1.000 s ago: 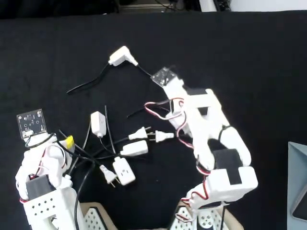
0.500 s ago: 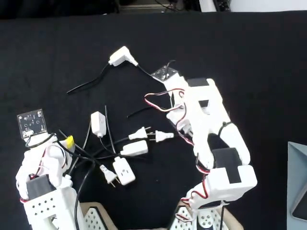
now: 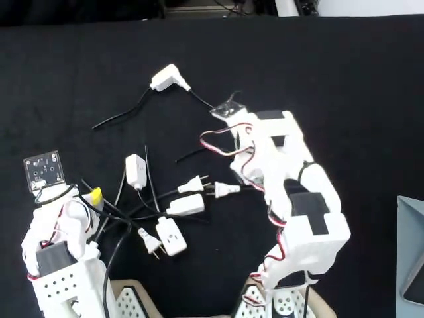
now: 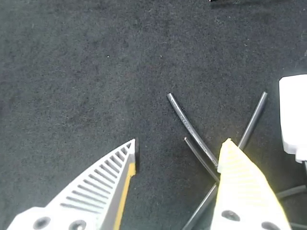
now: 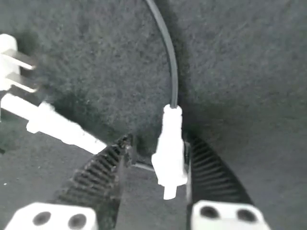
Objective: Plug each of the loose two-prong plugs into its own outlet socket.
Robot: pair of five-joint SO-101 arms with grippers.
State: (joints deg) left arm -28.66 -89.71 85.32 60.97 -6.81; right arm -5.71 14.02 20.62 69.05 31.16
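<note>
On the table point(image 3: 344, 79), 1 plug point(image 3: 192, 185) faces another plug point(image 3: 227, 190) to its right, a socket point(image 3: 185, 206) just before them.

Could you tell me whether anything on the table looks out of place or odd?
Nothing looks damaged, but the black cords lie crossed in a tangle among the white sockets near the left arm and could snag when pulled.

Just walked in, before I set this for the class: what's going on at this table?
Two robot arms work over a black mat strewn with white plugs, socket blocks and black cords. The right tool is open, with a white plug between its fingers but not clamped. Another two-prong plug lies loose nearby. The left tool hangs open above the cords, holding nothing.
</note>
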